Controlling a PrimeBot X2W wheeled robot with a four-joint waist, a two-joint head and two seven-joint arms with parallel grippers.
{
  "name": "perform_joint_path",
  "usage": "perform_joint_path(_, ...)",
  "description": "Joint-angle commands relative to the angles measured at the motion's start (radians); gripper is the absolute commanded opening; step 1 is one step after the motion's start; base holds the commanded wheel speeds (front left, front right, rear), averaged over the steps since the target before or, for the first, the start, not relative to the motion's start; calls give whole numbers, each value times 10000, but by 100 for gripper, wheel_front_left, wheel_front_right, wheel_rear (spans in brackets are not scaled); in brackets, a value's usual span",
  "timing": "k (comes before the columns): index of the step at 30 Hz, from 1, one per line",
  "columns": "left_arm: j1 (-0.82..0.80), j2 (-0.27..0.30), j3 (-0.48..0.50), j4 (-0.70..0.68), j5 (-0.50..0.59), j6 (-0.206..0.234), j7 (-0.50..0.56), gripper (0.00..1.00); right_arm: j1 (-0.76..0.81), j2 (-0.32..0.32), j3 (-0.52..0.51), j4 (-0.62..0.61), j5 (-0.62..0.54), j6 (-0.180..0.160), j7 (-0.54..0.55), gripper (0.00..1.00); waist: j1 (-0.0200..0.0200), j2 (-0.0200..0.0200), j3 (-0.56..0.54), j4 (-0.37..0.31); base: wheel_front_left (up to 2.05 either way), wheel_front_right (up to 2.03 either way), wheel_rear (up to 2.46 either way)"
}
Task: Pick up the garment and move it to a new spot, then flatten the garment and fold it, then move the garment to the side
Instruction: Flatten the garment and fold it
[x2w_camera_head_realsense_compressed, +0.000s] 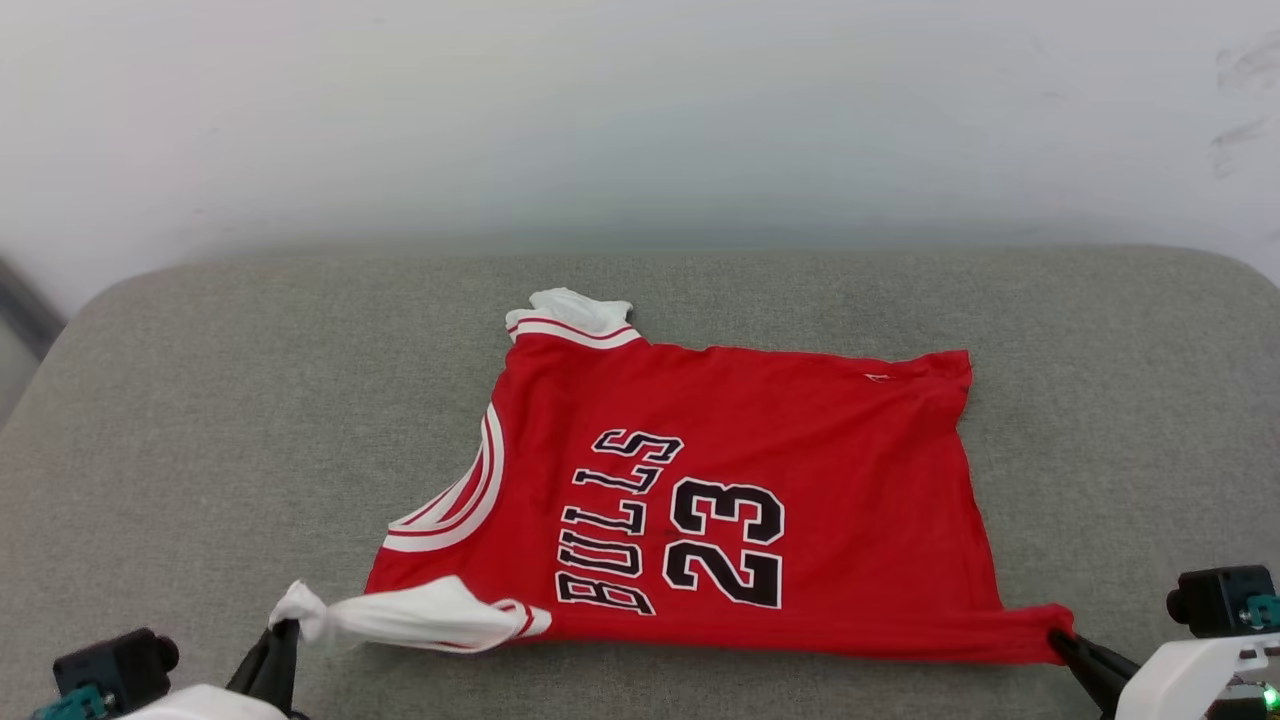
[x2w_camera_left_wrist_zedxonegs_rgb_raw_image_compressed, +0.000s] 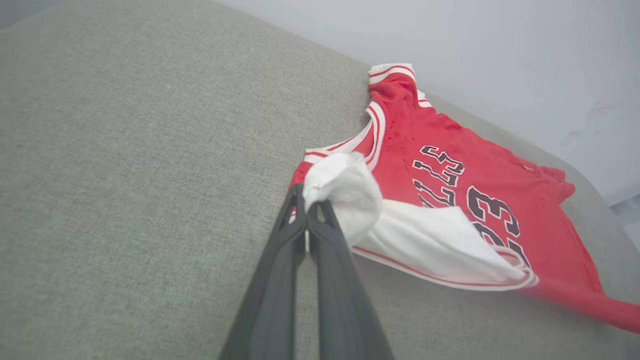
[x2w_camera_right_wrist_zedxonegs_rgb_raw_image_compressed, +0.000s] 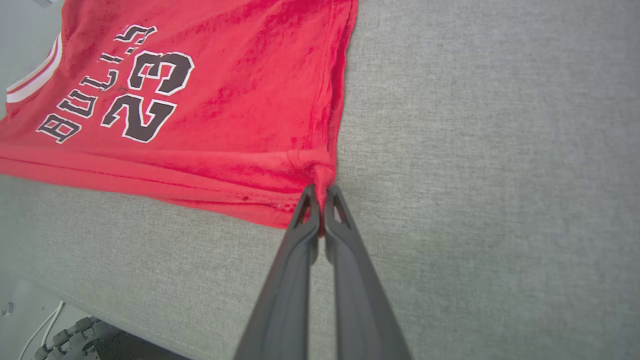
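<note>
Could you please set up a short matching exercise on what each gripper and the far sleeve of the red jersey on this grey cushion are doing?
Things:
1. left gripper
2. right gripper
3. far sleeve

States:
A. lies free, untouched
B. shut on the garment's red hem corner
C. shut on the white near sleeve

Pairs: 1-C, 2-B, 3-A.

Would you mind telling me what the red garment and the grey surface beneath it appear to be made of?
The garment looks like soft knit fabric, possibly cotton or polyester: matte, bunching where pinched, slightly fuzzy in the right wrist view. The grey surface seems upholstered woven cloth: matte, with a fine visible weave and rounded, padded edges.
</note>
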Motion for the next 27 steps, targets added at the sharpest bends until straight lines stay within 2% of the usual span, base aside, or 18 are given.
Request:
perform_joint_path(1, -409, 85, 3, -85, 82, 28, 66, 0, 81, 201, -273, -297, -283, -18, 320, 0, 3, 0, 100, -27, 0, 0, 0)
perform_joint_path(6, -1503, -91, -272, 304, 170, -217, 264, 0, -596, 774, -720, -662, -772, -14, 1166, 0, 3, 0, 475, -150, 0, 0, 0)
perform_joint_path(11, -2705, -489, -469, 1050, 32, -648, 333, 0, -1448, 842, -551, -226, -979, -14, 1590, 0, 3, 0, 1063, -230, 0, 0, 0)
perform_joint_path(20, -4388, -911, -694, 2421, 87, -1267, 266, 0, -3262, 612, 271, 911, -815, -13, 1150, 0, 3, 0, 2451, -310, 0, 0, 0)
perform_joint_path(26, -4970, -1119, -881, 3463, 34, -1607, 300, 0, -3960, 429, 975, 1798, -679, -15, 636, 0, 3, 0, 2828, -308, 0, 0, 0)
perform_joint_path(27, -5031, -1130, -918, 3645, 41, -1661, 332, 0, -3999, 397, 1087, 1954, -704, -15, 518, 16, 3, 0, 2836, -306, 0, 0, 0)
